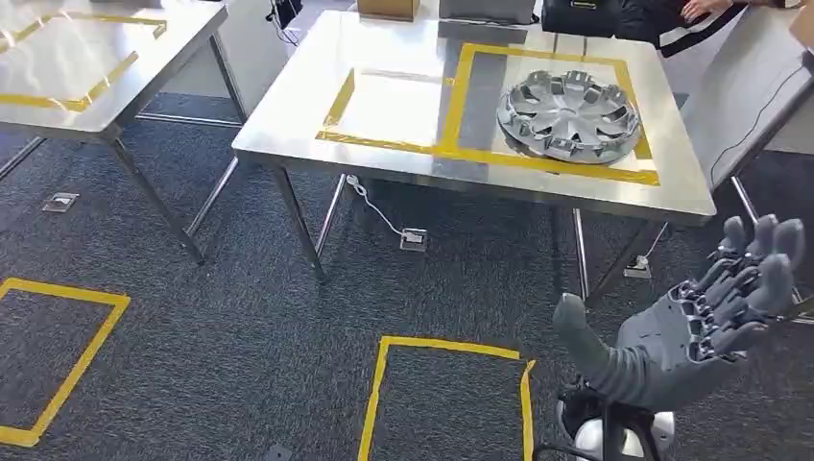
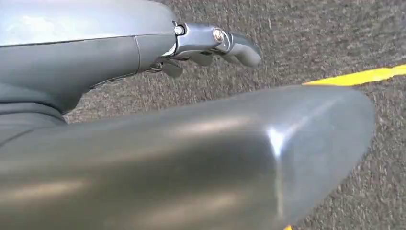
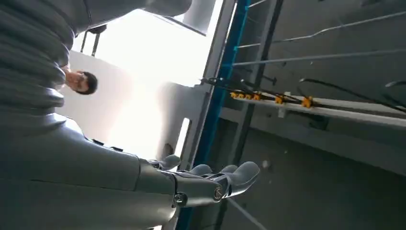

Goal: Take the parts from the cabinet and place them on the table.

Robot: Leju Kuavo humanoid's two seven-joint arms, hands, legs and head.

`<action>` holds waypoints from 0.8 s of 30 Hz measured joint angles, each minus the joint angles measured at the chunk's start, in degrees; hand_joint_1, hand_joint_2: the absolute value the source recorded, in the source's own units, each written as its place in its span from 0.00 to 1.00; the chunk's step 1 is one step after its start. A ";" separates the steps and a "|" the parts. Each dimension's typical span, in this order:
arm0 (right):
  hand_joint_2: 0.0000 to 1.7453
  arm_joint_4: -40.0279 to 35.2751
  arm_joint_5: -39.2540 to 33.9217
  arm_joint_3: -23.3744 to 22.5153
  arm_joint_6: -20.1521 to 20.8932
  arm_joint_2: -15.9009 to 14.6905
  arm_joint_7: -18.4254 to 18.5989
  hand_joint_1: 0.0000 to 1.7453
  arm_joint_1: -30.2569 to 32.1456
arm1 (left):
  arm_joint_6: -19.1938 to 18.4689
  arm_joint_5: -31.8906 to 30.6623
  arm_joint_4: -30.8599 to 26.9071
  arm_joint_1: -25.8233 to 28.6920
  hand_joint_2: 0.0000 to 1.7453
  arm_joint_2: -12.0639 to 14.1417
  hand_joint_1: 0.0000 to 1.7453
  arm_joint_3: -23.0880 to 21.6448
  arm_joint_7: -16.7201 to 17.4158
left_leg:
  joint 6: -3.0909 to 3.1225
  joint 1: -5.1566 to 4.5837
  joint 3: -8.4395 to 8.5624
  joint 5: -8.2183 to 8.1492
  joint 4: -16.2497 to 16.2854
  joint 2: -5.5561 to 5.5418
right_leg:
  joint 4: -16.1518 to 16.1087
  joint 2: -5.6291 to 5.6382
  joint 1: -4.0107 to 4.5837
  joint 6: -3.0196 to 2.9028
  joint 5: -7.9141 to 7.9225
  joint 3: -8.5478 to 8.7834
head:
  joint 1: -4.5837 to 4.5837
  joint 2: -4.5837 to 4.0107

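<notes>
A: Nearest in the head view is the right hand (image 1: pixel 710 317), palm up, low at the right, its fingers (image 1: pixel 763 252) spread and holding nothing. Beyond it stands a steel counter (image 1: pixel 307 125) marked with yellow tape (image 1: pixel 456 101), and inside the right taped box lies a wheel cover (image 1: pixel 568 116), a round silver disc with moulded spokes.

B: How would that handle?

A: I judge it light, thin plastic, stiff enough but springy at the rim, and glossy, so likely slippery. I'd take it by the outer edge or hook through a spoke gap, not press on the face.

B: And the left wrist view?

A: The left hand (image 2: pixel 210 45) hangs over coarse dark carpet (image 2: pixel 335 38) crossed by a yellow tape line (image 2: pixel 356 76). Its smooth grey fingers (image 2: pixel 239 50) curl loosely; nothing is in them, though I cannot tell how far they are closed.

B: The right wrist view?

A: The right hand's fingers lie extended and bare before a metal frame with a blue upright (image 3: pixel 218 100). A person (image 3: pixel 81 81) stands farther back.
</notes>
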 joint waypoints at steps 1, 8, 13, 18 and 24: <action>1.00 0.00 -0.11 0.00 -0.02 0.00 0.00 0.00 0.06 | 0.00 -0.07 0.02 0.07 0.00 0.04 0.00 0.00 0.00 | 0.65 -0.20 -0.22 0.30 0.07 0.01 | -0.28 0.00 -0.17 0.49 0.45 0.01 | 0.00 0.00; 1.00 0.02 0.02 -0.13 -0.06 -0.02 0.00 0.00 0.52 | 0.00 -0.88 0.02 0.29 0.00 0.09 0.00 0.00 -0.04 | 2.70 -0.39 -5.50 4.96 0.05 0.74 | 17.30 0.37 -0.19 1.23 -12.60 -4.02 | 0.53 0.00; 0.00 -0.02 -0.20 -0.13 -0.04 -0.02 0.00 0.00 0.65 | 1.09 -1.60 0.00 0.21 0.00 -0.04 0.00 0.00 -0.90 | 1.91 -0.80 -8.31 6.99 0.83 0.73 | -0.30 0.24 0.94 -1.00 -9.98 10.33 | 0.66 0.00; 0.00 0.00 -0.24 -0.13 -0.02 -0.02 0.00 0.00 0.69 | 1.90 -1.81 -0.04 0.00 0.00 -0.02 0.00 0.00 -1.33 | 2.04 -0.75 -8.56 5.34 0.57 0.88 | -1.02 0.27 1.06 -1.23 -9.14 9.21 | 0.64 0.00; 0.00 0.00 -0.18 -0.15 -0.02 -0.02 0.00 0.00 0.74 | 2.43 -1.99 -0.07 -0.07 0.00 0.17 0.00 0.00 -1.29 | 0.97 -0.65 -8.57 9.80 -0.86 0.76 | -0.74 0.23 1.22 -2.11 -8.07 8.23 | 0.42 0.00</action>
